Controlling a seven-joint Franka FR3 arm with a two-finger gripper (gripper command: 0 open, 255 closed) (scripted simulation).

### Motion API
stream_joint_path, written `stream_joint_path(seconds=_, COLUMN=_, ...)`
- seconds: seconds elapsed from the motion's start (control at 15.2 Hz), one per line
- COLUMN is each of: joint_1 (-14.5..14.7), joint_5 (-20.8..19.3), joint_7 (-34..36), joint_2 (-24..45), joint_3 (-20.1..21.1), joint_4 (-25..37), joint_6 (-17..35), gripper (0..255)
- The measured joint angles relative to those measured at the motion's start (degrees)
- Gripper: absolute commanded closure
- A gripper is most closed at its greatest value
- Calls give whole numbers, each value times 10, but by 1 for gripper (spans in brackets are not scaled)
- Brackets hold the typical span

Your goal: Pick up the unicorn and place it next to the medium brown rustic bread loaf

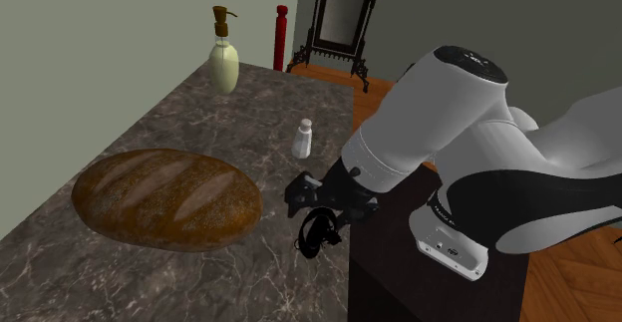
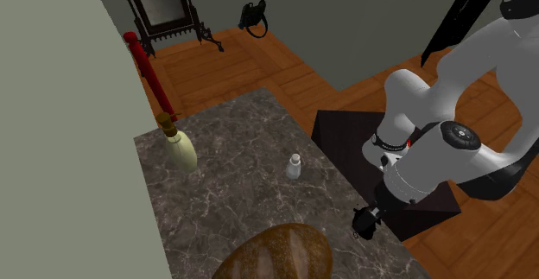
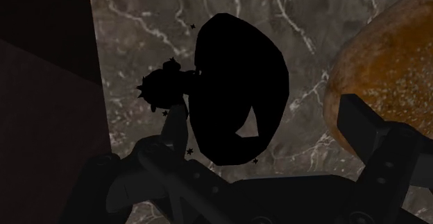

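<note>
The unicorn [image 1: 320, 232] is an all-black figure lying on the dark marble table [image 1: 199, 121] near its edge by the stand. My black gripper [image 1: 321, 198] hovers right above it, open. In the wrist view the unicorn [image 3: 236, 84] lies between the fingers; the left finger [image 3: 175, 122] is close against it and the right finger [image 3: 364, 122] stands well apart. The brown rustic bread loaf [image 1: 164, 198] lies on the table toward the shoulder view's left of the unicorn, and its crust [image 3: 388, 56] shows just beyond the right finger. From the second exterior view, the unicorn [image 2: 366, 224] sits right of the loaf [image 2: 276, 253].
A small white shaker [image 1: 302, 138] stands farther back on the table, and a pale soap dispenser [image 1: 223, 66] stands at the far corner. The dark stand [image 2: 354, 139] adjoins the table's edge. A red post [image 1: 281, 36] and a standing mirror [image 1: 339, 16] are on the wooden floor behind.
</note>
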Motion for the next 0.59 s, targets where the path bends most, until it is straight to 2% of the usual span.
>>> stream_joint_path(seconds=0.07, joint_1=4, joint_5=-2, joint_7=-3, joint_2=-2, joint_3=-9, joint_4=-5, joint_6=1, gripper=255)
stream_joint_path(seconds=0.13, joint_1=1, joint_5=-8, joint_7=3, joint_2=5, joint_3=-6, joint_4=1, joint_6=-2, gripper=0)
stream_joint_path(seconds=0.26, joint_1=-12, joint_5=-13, joint_7=5, joint_2=5, joint_3=6, joint_4=7, joint_6=-8, gripper=0)
stream_joint_path(seconds=0.46, joint_1=10, joint_5=-5, joint_7=9, joint_2=1, joint_3=-2, joint_4=-3, joint_6=9, gripper=0)
stream_joint_path(seconds=0.59, joint_1=12, joint_5=-13, joint_7=15, joint_2=4, joint_3=-7, joint_4=2, joint_6=1, gripper=0)
